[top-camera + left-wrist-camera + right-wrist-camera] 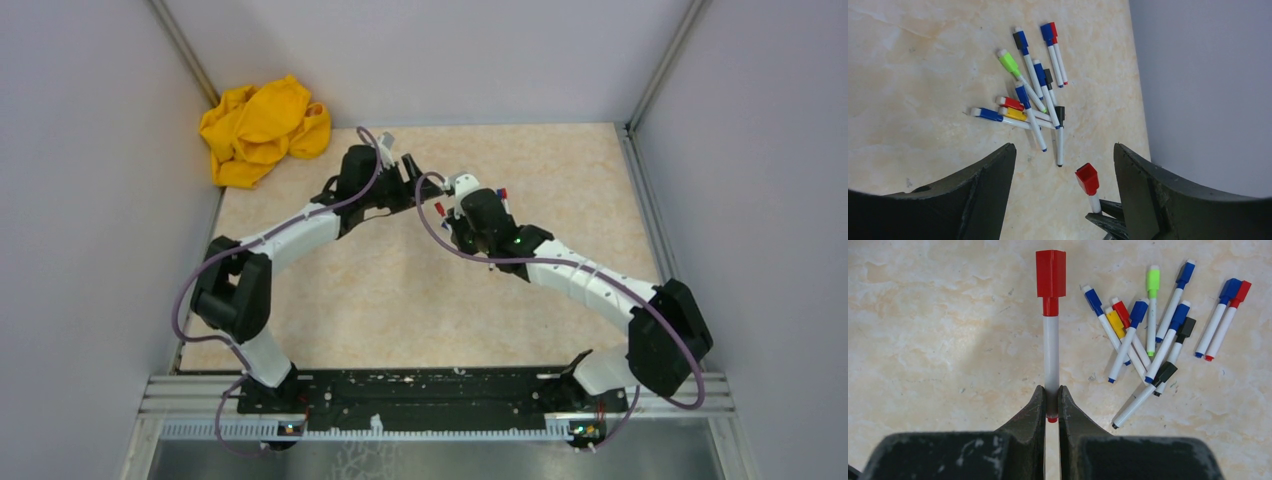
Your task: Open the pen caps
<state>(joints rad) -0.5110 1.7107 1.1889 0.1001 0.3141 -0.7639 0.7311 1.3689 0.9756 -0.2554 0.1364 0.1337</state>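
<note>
Pinching: my right gripper [1050, 402] clamps a slim white pen [1051, 350].
Cap [1051, 273]: red, boxy plastic, top centre.
Left gripper [1064, 150]: mine, jaws wide, empty, just short of cap.

The left arm [290, 235] and right arm [580, 275] have white shells, chunky black joints and a looping purple cable [178, 305] each. The right gripper [1051, 390] is scuffed matte black.

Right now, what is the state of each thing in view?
Right end effector: shut on the red pen.
Red cap: on the pen, not pulled off.
Left end effector: open, red cap just beyond its fingers, untouched.
Loose pens: capped, piled.
Yellow cloth: crumpled.
</note>
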